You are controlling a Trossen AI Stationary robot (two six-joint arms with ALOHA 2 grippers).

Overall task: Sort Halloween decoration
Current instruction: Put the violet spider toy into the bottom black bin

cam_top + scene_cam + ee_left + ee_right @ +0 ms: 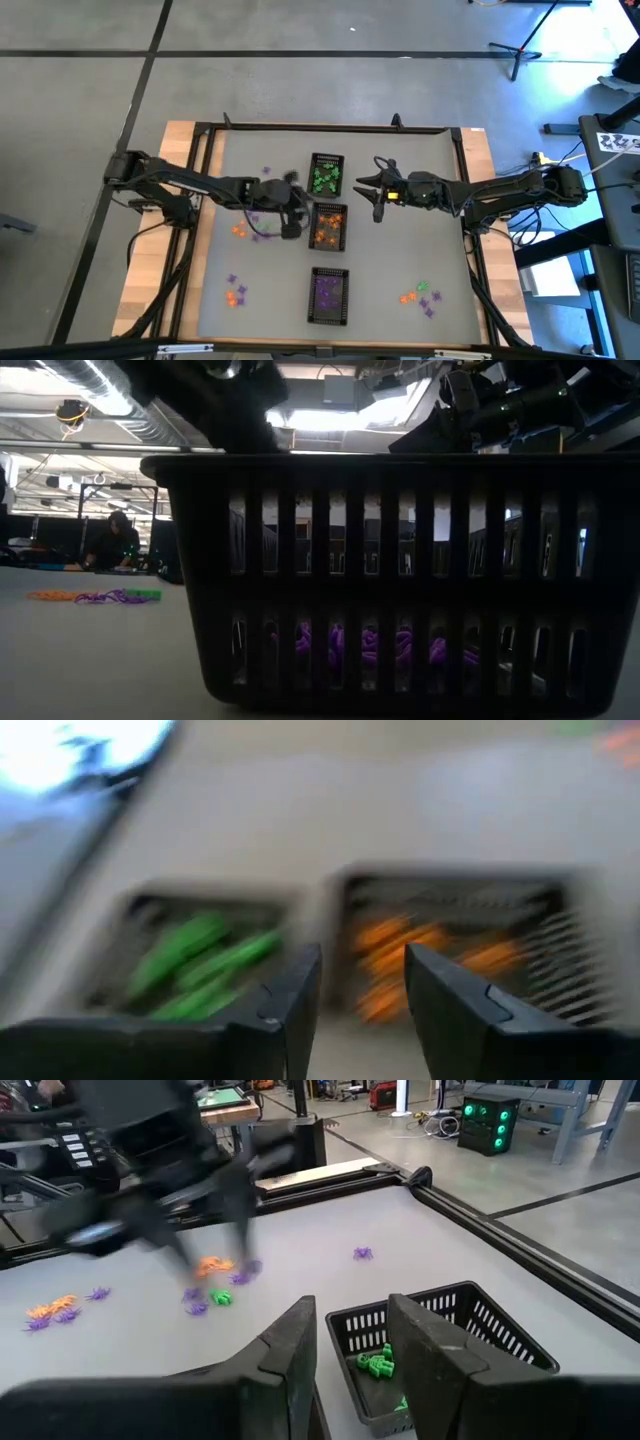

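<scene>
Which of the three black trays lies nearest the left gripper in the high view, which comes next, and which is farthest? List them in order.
From the left gripper:
1. Tray of orange pieces, the middle tray, right beside the gripper.
2. Tray of green pieces, at the table's far end of the row.
3. Tray of purple pieces, at the near end, clearly farthest.

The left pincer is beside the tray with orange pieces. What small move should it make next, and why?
Probably draw back toward the loose trinkets on its own side. The left pincer sits at the orange tray, its jaws parted with nothing visible between them, so its piece looks delivered. The right pincer waits open near the green tray.
</scene>
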